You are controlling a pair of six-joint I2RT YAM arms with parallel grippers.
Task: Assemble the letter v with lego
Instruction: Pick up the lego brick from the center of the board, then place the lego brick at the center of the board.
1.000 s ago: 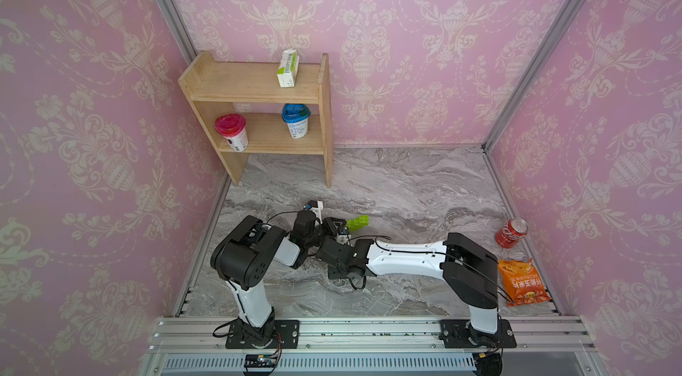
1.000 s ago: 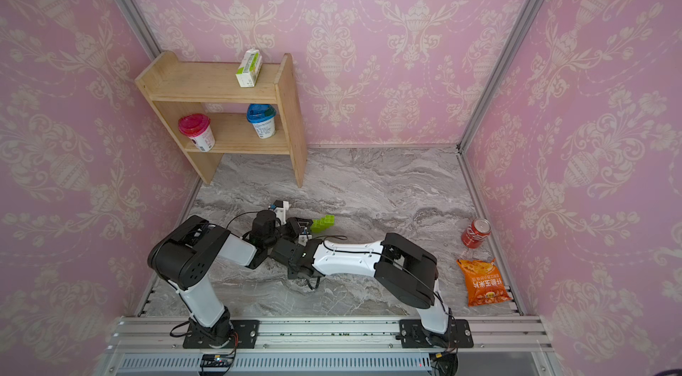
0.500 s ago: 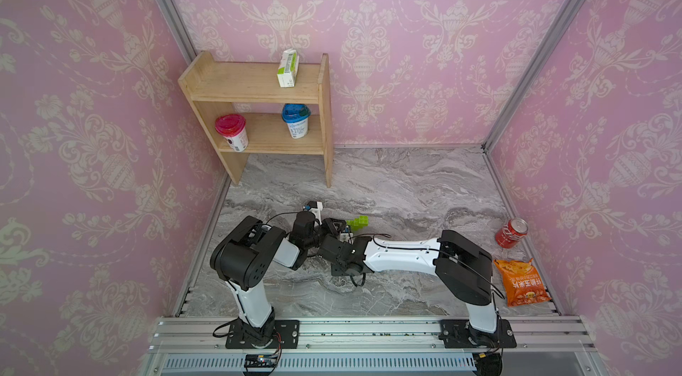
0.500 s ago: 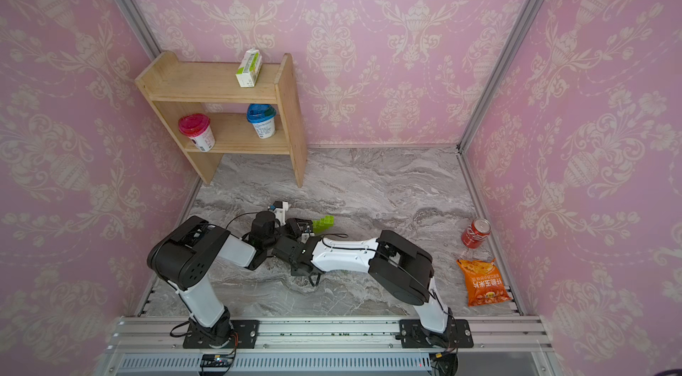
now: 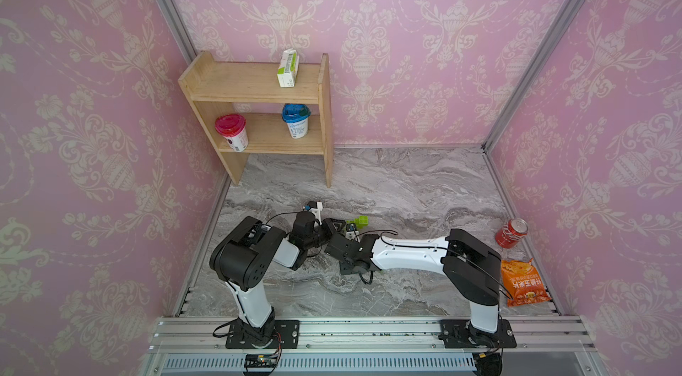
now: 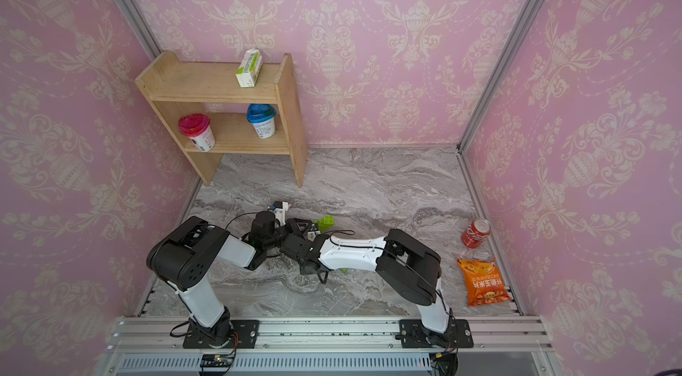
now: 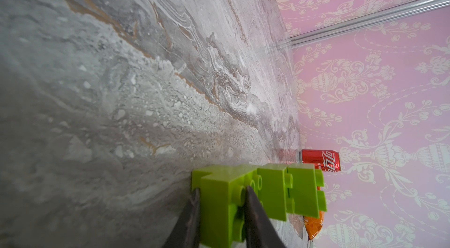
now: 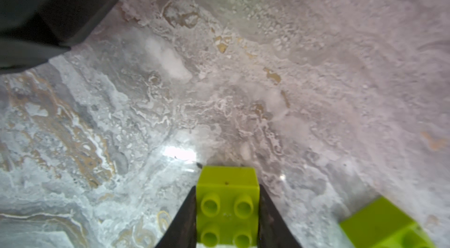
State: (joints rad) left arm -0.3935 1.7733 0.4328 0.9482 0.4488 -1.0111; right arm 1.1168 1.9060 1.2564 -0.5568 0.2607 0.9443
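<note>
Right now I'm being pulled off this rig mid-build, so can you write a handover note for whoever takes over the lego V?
Left tool: shut on one end of the joined green bricks.
Right tool: shut on a single square brick, studs facing the wrist camera.
A loose brick lies on the table beside the right tool.
Done: a few bricks joined in steps.
Left: press the held brick on, add the loose one, finish the V.

Shelf (image 5: 240,86): carton (image 5: 287,68), pink cup (image 5: 231,131), blue cup (image 5: 296,120); can (image 5: 511,233), snack bag (image 5: 524,282).
</note>
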